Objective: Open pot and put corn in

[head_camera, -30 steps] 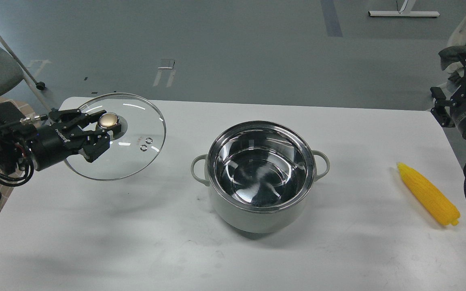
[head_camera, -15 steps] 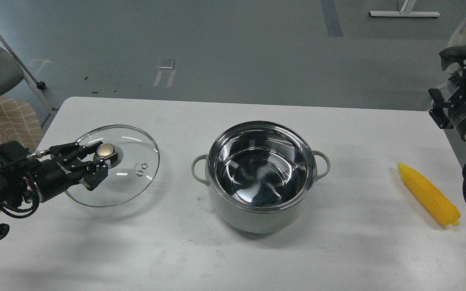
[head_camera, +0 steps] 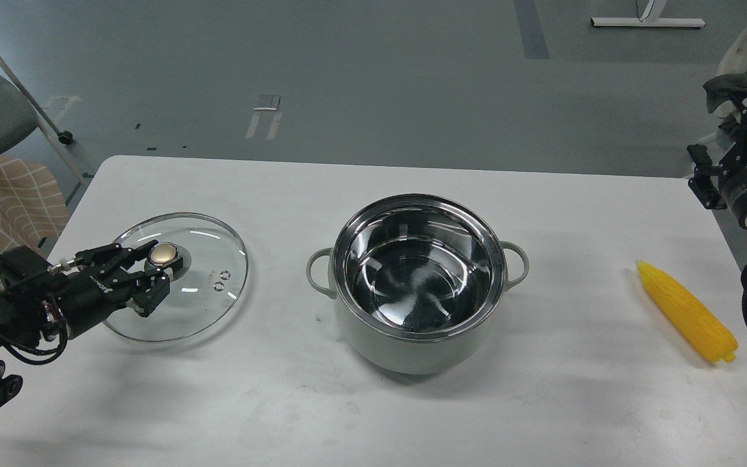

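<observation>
A white tabletop (head_camera: pixel 270 389) stands on a grey floor. The pot (head_camera: pixel 417 285) sits uncovered at its middle, steel inside bare. The glass lid (head_camera: pixel 211 305) lies low at the left, well apart from the pot, and the left hand (head_camera: pixel 156 267) pinches its gold knob (head_camera: pixel 163 253). The corn (head_camera: pixel 686 311) lies near the right edge, pointed end away from me. The right hand (head_camera: pixel 746 123) hangs beyond that edge; it is spread open.
</observation>
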{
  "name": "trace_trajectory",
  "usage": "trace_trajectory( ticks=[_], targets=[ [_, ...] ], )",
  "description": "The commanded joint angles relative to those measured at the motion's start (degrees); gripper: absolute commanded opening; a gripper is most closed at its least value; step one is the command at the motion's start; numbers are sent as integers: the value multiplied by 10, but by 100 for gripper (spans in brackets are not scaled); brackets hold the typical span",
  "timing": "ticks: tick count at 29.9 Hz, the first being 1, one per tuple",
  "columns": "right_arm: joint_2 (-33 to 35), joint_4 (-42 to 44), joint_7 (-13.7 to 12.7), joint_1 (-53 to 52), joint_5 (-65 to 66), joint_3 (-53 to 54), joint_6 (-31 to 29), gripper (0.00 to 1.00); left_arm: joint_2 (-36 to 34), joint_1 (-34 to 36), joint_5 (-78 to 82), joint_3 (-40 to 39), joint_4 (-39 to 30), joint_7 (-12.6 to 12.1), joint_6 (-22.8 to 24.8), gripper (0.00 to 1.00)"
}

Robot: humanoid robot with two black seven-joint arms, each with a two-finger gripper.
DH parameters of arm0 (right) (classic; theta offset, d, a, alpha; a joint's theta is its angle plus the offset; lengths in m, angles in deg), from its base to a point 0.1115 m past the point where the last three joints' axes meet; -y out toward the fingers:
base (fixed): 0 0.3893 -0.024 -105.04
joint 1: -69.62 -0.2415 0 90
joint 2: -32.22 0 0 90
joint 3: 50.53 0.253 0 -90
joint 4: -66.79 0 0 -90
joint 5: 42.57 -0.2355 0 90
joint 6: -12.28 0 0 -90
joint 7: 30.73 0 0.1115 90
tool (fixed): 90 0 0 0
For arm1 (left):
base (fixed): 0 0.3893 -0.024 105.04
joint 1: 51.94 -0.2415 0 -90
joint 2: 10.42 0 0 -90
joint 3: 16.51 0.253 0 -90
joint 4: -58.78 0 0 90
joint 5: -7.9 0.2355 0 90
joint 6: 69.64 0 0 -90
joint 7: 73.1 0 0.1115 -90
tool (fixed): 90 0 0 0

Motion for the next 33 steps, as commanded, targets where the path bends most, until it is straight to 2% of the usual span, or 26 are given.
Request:
trace_trajectory(
  ticks=[1, 5, 9, 16, 21, 27, 31, 33],
  targets=[
    [0, 0, 0, 0, 0, 0, 0, 100, 4, 0, -6, -1, 0, 0, -4, 72],
    [0, 0, 0, 0, 0, 0, 0, 100, 5, 0, -19, 3, 0, 0, -4, 78],
    [0, 1, 0, 0, 0, 0, 0, 100, 5, 0, -19, 6, 0, 0, -4, 95],
    [0, 0, 0, 0, 1, 0, 0, 100, -2, 2, -20, -2, -6, 0, -3, 96],
    [0, 0, 0, -1, 1, 0, 0, 100, -32, 27, -94, -12, -26, 0, 7, 96],
    [0, -1, 0, -2, 1, 0, 0, 100, -68, 90, -188, -15, -83, 0, 70, 96],
    [2, -1, 0, -8, 1, 0, 0, 100, -76, 147, -336, -18, -137, 0, 149, 96],
    [2, -1, 0, -10, 3, 0, 0, 100, -76, 166, -390, -22, -147, 0, 173, 96]
  ],
)
